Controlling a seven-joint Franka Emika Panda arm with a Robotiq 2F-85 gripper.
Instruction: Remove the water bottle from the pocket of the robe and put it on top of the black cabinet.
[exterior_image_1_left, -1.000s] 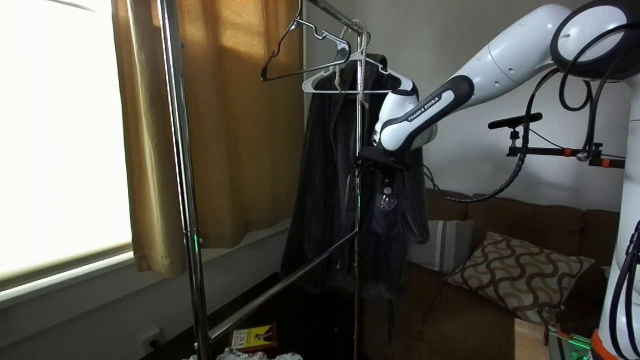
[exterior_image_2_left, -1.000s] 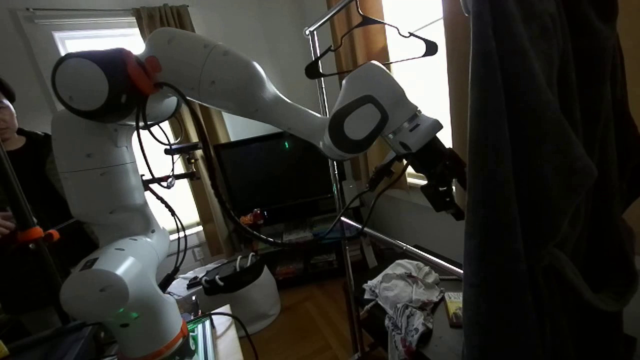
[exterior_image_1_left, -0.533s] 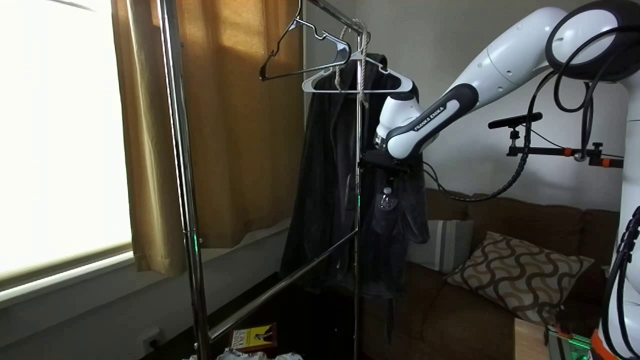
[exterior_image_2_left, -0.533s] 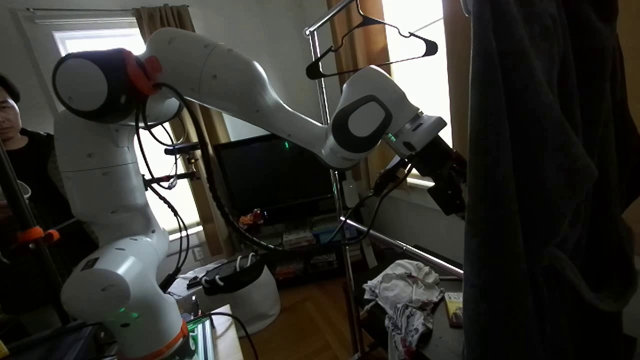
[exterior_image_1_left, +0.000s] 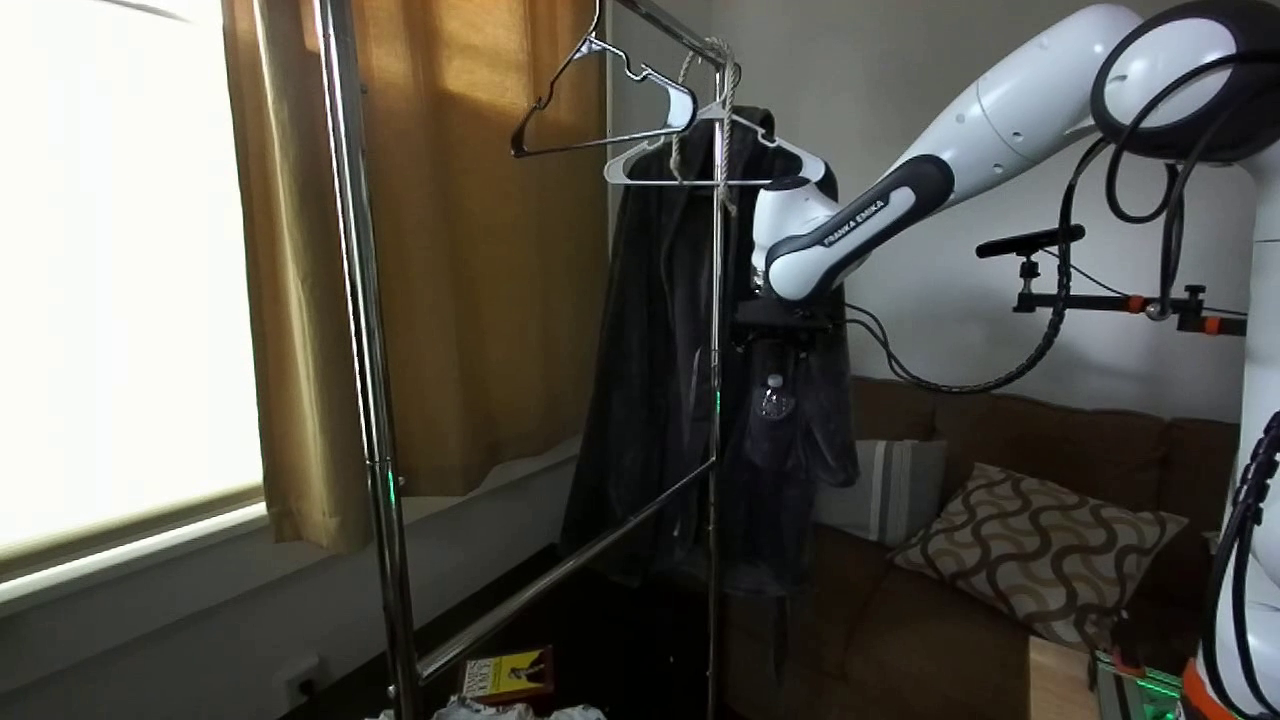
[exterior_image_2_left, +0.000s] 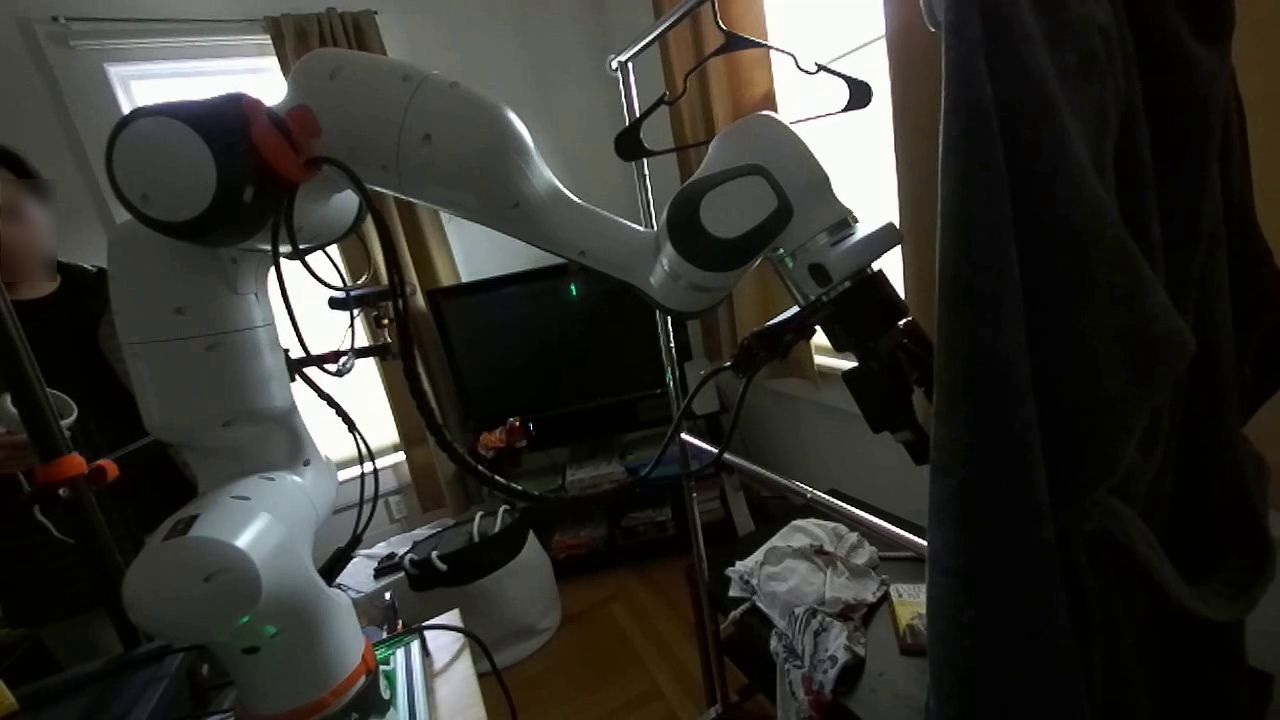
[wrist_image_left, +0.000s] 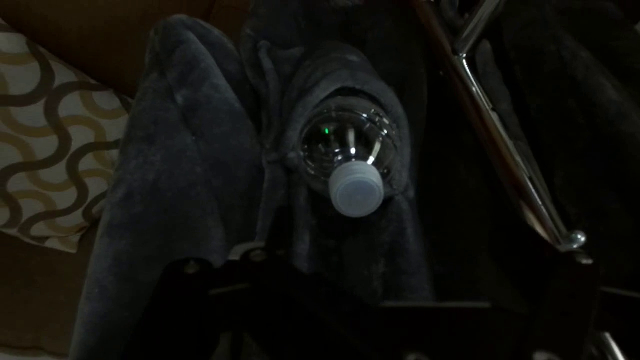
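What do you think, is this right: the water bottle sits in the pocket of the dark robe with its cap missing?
One detail is wrong: the cap is on the water bottle, as the wrist view shows. The rest stands: it sits in the pocket of the dark robe.

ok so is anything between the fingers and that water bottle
Nothing visible stands between the fingers and the exposed top of the water bottle. The robe pocket encloses its lower part. In the wrist view, the chrome rack post runs right of it.
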